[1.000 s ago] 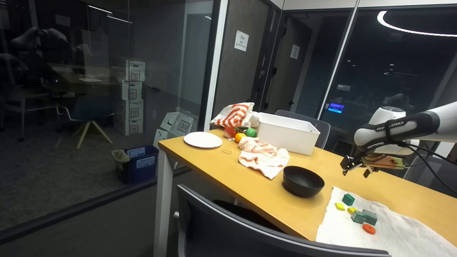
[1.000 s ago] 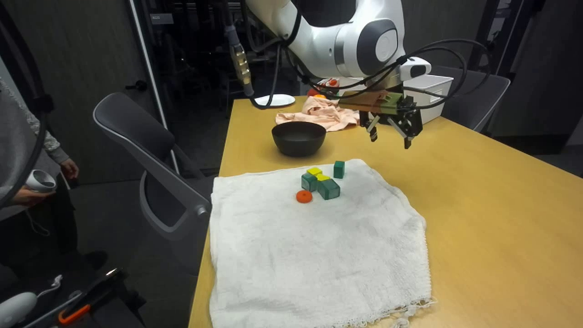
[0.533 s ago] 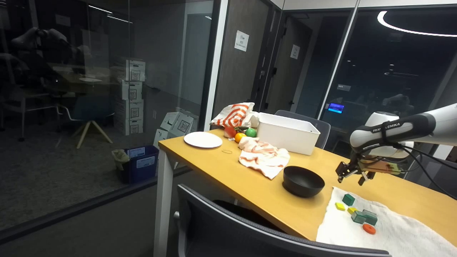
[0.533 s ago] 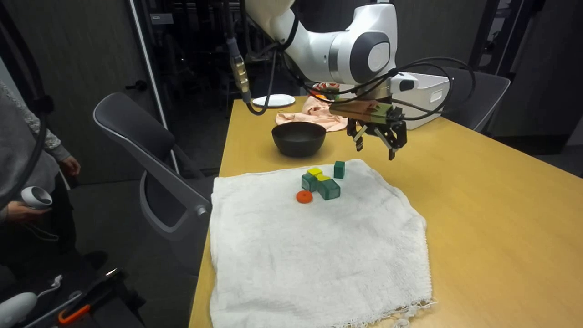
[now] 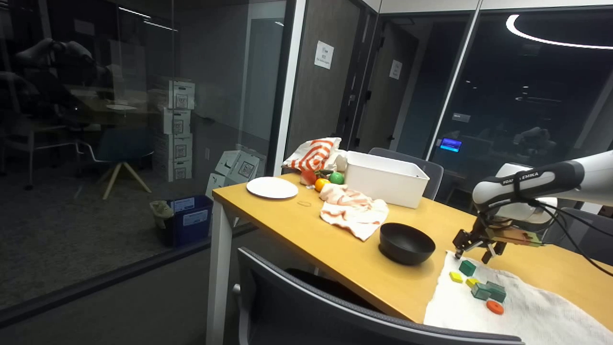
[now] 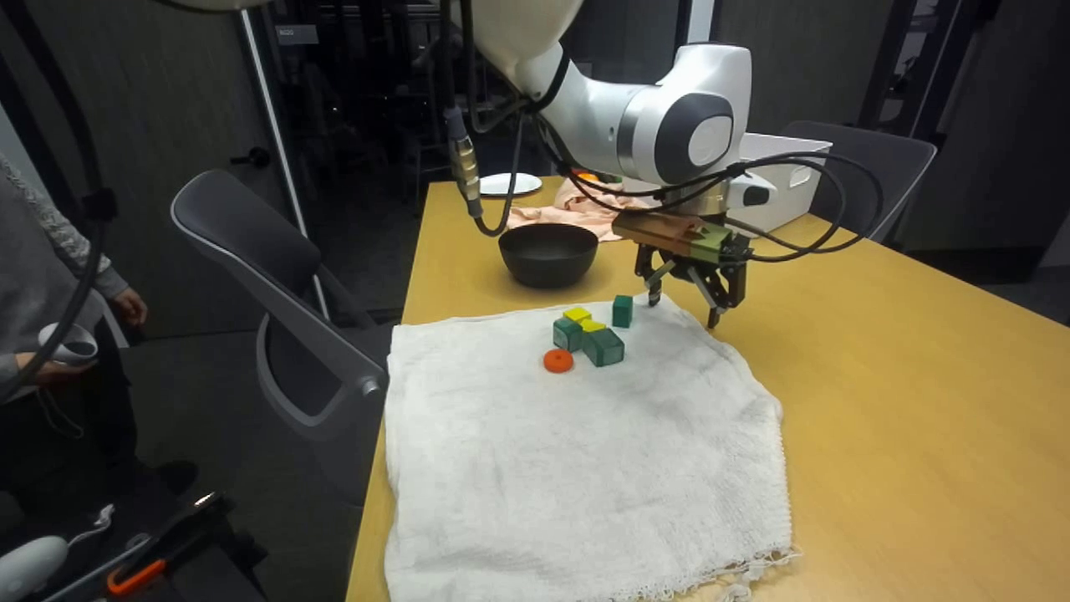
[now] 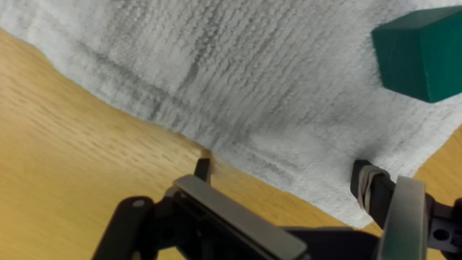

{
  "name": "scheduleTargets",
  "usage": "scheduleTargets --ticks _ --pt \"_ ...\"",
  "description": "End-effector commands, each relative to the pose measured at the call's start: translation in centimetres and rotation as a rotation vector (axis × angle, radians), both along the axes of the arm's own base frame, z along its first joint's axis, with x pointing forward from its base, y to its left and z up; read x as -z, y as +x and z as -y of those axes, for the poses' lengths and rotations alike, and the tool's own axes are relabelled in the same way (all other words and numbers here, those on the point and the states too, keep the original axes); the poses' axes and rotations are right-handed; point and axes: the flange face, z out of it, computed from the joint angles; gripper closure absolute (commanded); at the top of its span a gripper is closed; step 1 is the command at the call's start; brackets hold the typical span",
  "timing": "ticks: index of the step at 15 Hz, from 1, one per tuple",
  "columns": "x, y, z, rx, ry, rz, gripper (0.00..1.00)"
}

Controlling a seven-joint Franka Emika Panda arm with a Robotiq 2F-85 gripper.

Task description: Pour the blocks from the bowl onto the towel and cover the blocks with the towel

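Six pieces (image 6: 568, 336) on one white towel (image 6: 585, 468)

Three green blocks (image 6: 603, 347), two yellow blocks (image 6: 577, 315) and one orange disc (image 6: 558, 364) lie uncovered on the towel atop the table (image 6: 903, 376). One black bowl (image 6: 548, 261) stands upright just beside the towel, dark inner wall showing; one white bin (image 5: 383, 187) (contents hidden from view) sits well apart. The tool (image 6: 684, 309) has its two fingers (image 7: 380, 198) apart at the towel's corner near one green block, the towel's edge running between them in the wrist view.

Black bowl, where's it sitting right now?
In both exterior views, the black bowl stands upright on the table between the white towel and the crumpled peach cloth, with the pincer to its right in the picture.
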Motion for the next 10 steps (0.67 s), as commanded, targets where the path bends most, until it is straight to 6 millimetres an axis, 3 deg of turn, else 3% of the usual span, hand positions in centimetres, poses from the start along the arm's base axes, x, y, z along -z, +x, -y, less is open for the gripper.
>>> scheduleTargets --ticks 1,10 --pt "-1.1 0.7 -1.1 -0.030 0.070 0.000 0.00" --pt "0.1 0.6 -1.5 -0.138 0.058 -0.047 0.00"
